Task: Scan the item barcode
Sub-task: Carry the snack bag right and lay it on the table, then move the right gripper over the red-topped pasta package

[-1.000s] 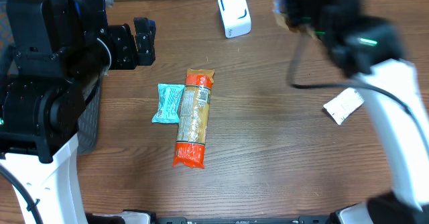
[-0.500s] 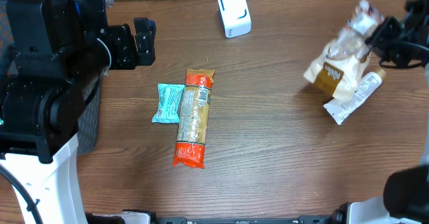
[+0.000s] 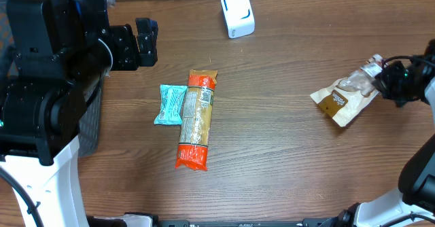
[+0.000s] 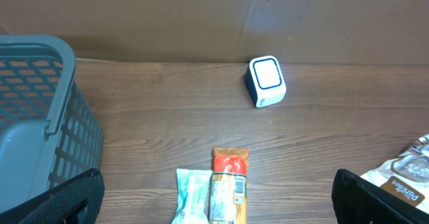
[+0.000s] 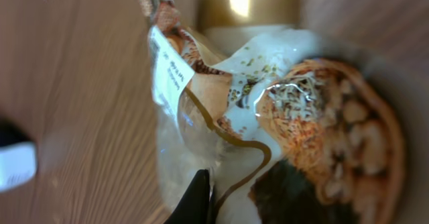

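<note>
Item: bagged snack [image 3: 343, 94], clear film with a brown label, at the right side of the table [image 3: 272, 166], well apart from the white scanner [image 3: 237, 13] at the far edge; the right gripper [image 3: 389, 79] is pinched tight on its top end, though whether the bag hangs free or rests on the wood cannot be told. Left gripper [image 3: 146, 42]: jaws spread wide, holding nothing, near the grey basket [image 4: 33, 117]. Status, as judged: item being set back down on the table, away from the scanner; left to do is letting go of it
</note>
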Available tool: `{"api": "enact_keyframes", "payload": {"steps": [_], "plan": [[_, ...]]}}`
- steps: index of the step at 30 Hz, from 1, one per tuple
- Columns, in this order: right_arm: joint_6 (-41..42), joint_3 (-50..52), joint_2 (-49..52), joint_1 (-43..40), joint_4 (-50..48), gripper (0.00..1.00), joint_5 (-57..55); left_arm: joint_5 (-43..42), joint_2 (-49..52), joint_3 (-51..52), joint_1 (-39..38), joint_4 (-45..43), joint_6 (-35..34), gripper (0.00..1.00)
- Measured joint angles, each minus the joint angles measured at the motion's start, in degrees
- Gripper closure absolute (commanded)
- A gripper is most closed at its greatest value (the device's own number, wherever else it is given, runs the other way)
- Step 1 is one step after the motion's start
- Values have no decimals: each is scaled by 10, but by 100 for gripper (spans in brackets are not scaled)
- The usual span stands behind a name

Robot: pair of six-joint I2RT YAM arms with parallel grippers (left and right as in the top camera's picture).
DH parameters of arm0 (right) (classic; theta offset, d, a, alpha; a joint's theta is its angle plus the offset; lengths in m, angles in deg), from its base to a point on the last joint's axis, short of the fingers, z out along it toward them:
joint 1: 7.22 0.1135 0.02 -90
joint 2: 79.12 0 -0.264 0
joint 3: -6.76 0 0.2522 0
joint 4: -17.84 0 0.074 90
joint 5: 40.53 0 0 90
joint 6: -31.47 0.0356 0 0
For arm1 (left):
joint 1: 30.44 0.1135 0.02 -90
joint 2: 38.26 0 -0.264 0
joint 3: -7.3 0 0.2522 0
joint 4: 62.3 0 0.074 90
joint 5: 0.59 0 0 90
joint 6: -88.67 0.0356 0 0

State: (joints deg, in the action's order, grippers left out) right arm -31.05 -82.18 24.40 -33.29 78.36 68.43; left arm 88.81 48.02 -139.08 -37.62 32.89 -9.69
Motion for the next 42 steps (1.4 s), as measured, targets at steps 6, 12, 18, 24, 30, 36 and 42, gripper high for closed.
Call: {"api": "enact_keyframes", "payload": {"steps": [6, 12, 18, 24, 30, 36, 42], "plan": [[52, 19, 0, -30, 0, 36, -61, 0, 0, 0, 0, 0, 0, 0], [63, 21, 0, -32, 15, 23, -93, 0, 0, 0, 0, 0, 0, 0], [40, -10, -1, -32, 89, 13, -87, 0, 0, 0, 0, 0, 0, 1], [-12, -144, -24, -32, 184, 5, -74, 0, 0, 0, 0, 0, 0, 0], [-75, -224, -73, -18, 202, 5, 21, 0, 0, 0, 0, 0, 0, 0], [-107, -217, -66, 103, 191, 3, 77, 0, 0, 0, 0, 0, 0, 0], [-107, -178, -15, 270, 138, 4, 94, 0, 0, 0, 0, 0, 0, 0]]}}
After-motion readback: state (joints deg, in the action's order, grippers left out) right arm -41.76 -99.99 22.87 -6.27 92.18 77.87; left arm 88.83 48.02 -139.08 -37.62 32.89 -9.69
